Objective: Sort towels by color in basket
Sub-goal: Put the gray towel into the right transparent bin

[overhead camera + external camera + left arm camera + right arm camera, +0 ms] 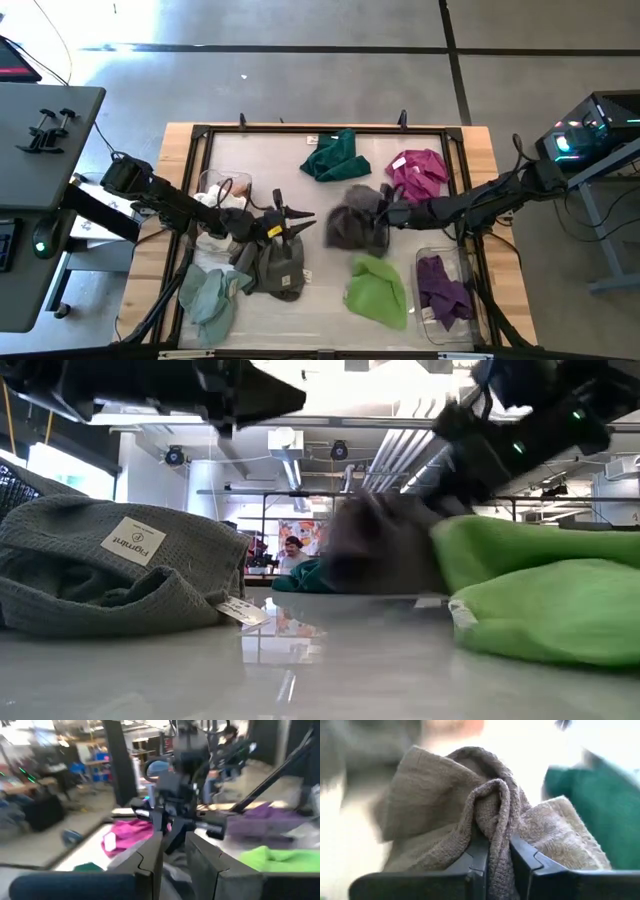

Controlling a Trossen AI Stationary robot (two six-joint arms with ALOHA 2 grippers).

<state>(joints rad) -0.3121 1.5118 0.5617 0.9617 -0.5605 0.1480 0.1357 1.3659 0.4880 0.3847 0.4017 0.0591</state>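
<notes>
My right gripper (388, 213) is shut on a dark grey-brown towel (355, 228) at the table's middle. My left gripper (300, 215) is a little open and empty, above a grey towel with a label (277, 265). A dark green towel (335, 155) and a magenta towel (418, 172) lie at the far side. A lime green towel (378, 290) lies near the front. A purple towel (443, 290) lies in a clear bin. A pale teal towel (210, 300) lies front left. My right gripper pinches a bunched fold (496, 815) of the grey-brown towel between its two fingers (477, 855), several layers thick. The fingers come slanting down from the table's right side. The rest of the towel bulges beyond the fingertips; whether it is clear of the table I cannot tell.
A clear bin (432, 258) stands at the front right. Another clear bin (212, 182) with white cloth stands at the left, under my left arm. A black frame (320, 130) runs around the work area. The two grippers face each other closely.
</notes>
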